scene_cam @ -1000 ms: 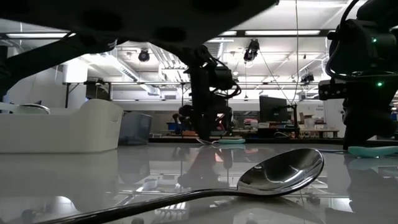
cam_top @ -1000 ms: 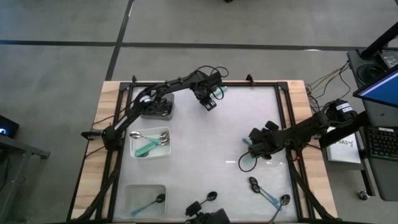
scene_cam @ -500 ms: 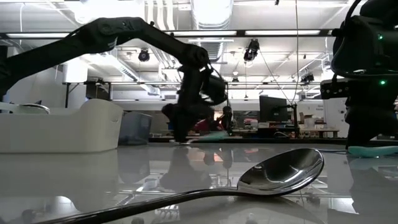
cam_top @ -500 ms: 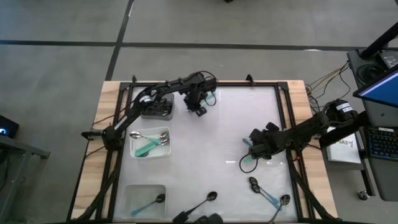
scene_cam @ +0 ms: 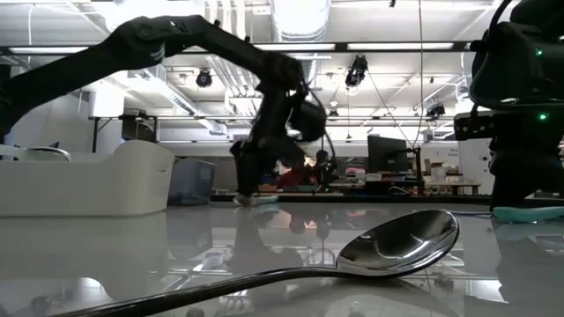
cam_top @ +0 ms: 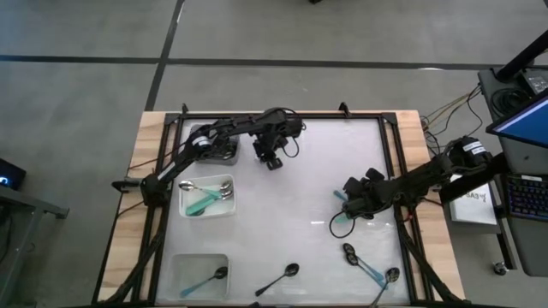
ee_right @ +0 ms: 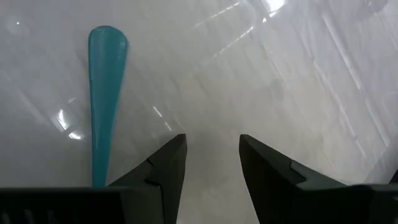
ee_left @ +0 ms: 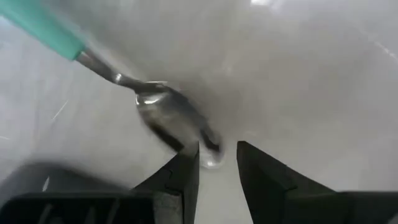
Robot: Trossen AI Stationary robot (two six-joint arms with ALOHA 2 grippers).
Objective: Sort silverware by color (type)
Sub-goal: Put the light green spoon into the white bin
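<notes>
Near edge, loose spoons: I count one all-black spoon (cam_top: pixel 279 278) lying alone on the worktop (cam_top: pixel 291 197), its bowl looming large in the low view (scene_cam: pixel 401 242). To its right I see a cluster of three: a black-bowled spoon with teal handle (cam_top: pixel 360 261) and a second black-bowled spoon with teal handle (cam_top: pixel 385 282); the third I cannot tell apart.
Near-left clear bin (cam_top: pixel 199 272): I see one spoon inside, dark bowl and teal handle (cam_top: pixel 205 279).
White bin (cam_top: pixel 205 198): it sits farther back on the left; I count about three silver-bowled, teal-handled spoons in it, overlapping, so the count is unsure.
Right claw (cam_top: pixel 345 204): it hovers low over the right side of the worktop; in its wrist view the fingers (ee_right: pixel 165 165) stand apart with nothing between them, and a teal handle (ee_right: pixel 104 93) lies just beside.
Silverware at right claw: two handles, one blue and one teal, partly under the arm.
Grey bin (cam_top: pixel 218 150): far-left corner, mostly hidden by the left arm; contents I cannot tell.
Left claw (cam_top: pixel 271 157): it is just beside the grey bin, at the far side; its fingers (ee_left: pixel 184 177) are partly open around the bowl tip of a silver-bowled, teal-handled spoon (ee_left: pixel 168 118).
</notes>
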